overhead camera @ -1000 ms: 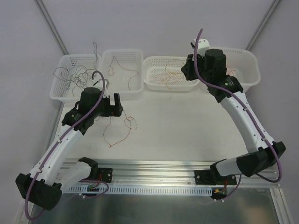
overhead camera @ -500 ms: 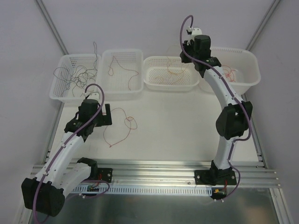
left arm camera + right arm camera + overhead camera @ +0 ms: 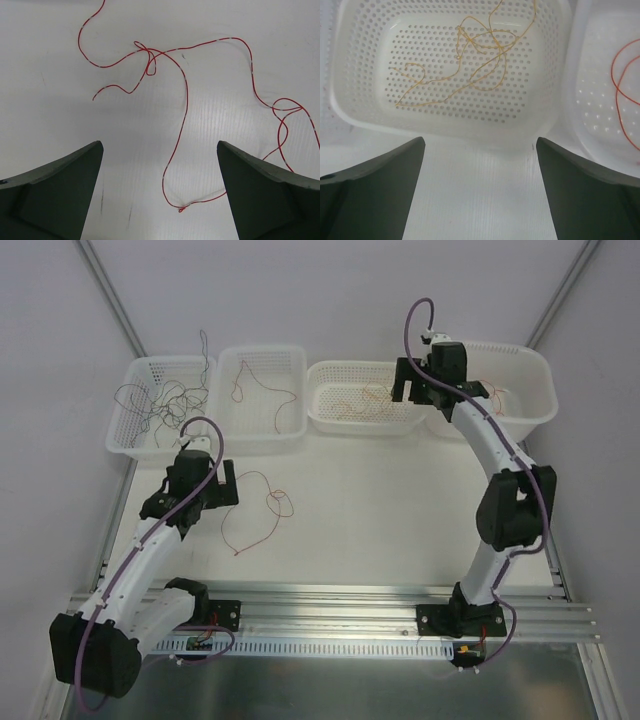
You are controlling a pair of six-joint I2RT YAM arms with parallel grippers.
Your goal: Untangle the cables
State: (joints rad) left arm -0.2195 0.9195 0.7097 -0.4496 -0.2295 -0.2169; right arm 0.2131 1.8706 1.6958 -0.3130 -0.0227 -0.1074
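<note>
A bright red cable [image 3: 186,90] lies loose on the table in loops and bends, also seen from above [image 3: 268,483]. My left gripper [image 3: 159,146] hovers over its near end, open and holding nothing; from above it [image 3: 231,486] sits just left of the cable. My right gripper [image 3: 480,142] is open and empty, high over the table in front of a white basket [image 3: 445,125] holding an orange-yellow cable [image 3: 475,55]. From above, this gripper [image 3: 410,390] is at that basket's right end. Dark grey cables [image 3: 160,400] fill the leftmost basket, and a dark red cable [image 3: 262,390] lies in the second.
Four white perforated baskets stand in a row along the back of the table; the rightmost [image 3: 535,390] holds a red-orange cable [image 3: 622,85]. The table's left edge runs beside the left arm. An aluminium rail [image 3: 330,600] carries both arm bases.
My right gripper has gone from shut to open, and its arm dropped back down to the third basket's right end. The left arm drew back slightly towards its base and stayed open.
</note>
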